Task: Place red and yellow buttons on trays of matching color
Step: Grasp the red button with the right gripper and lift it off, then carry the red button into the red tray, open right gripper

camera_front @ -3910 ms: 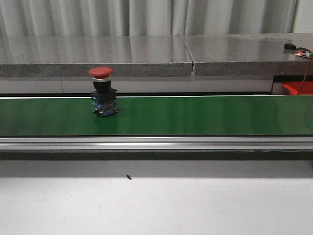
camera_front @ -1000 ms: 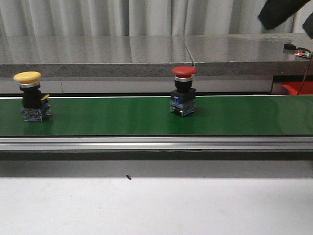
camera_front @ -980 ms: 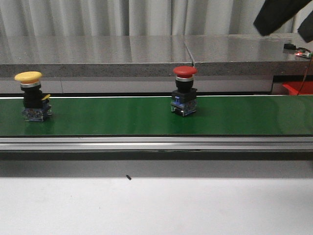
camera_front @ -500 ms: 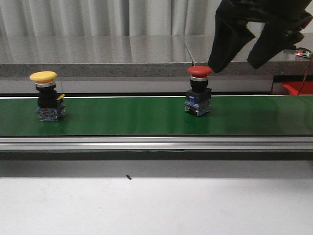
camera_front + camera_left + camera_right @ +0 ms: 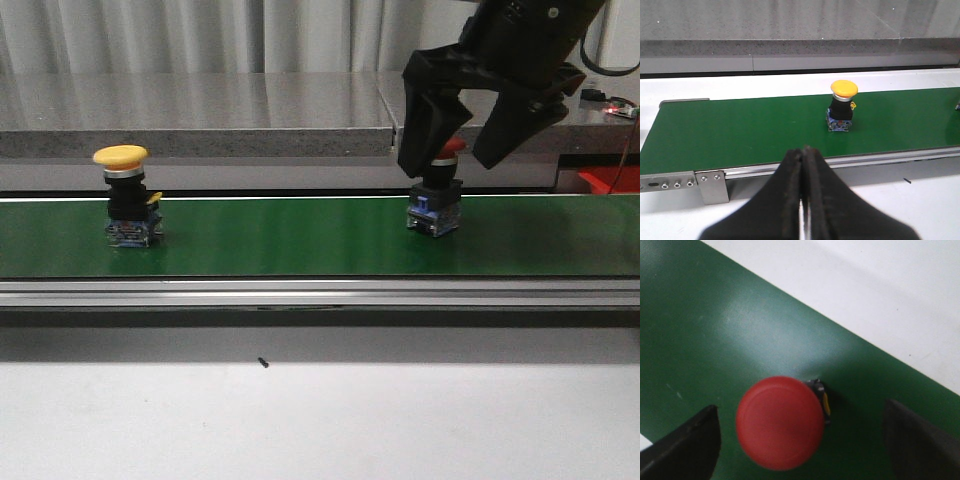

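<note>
The red button [image 5: 434, 207] stands upright on the green belt [image 5: 300, 238], right of centre. My right gripper [image 5: 450, 160] hangs open directly over it, one finger on each side of the cap, not touching. From the right wrist view the red cap [image 5: 780, 422] sits between the two dark fingertips [image 5: 690, 445], nearer one of them. The yellow button [image 5: 127, 197] stands upright on the belt at the left. My left gripper [image 5: 802, 155] is shut and empty, short of the belt's near rail, with the yellow button [image 5: 842, 106] ahead of it. A red tray [image 5: 610, 180] shows at the right edge. No yellow tray is in view.
A metal rail [image 5: 320, 292] runs along the belt's near side, with white tabletop [image 5: 320, 420] in front. A grey stone ledge [image 5: 200, 110] runs behind the belt. A small circuit board with a red light [image 5: 620, 108] lies on the ledge at far right.
Both buttons have ridden the belt to the right. My right gripper has come down from the upper right and now straddles the red button's cap, still open.
</note>
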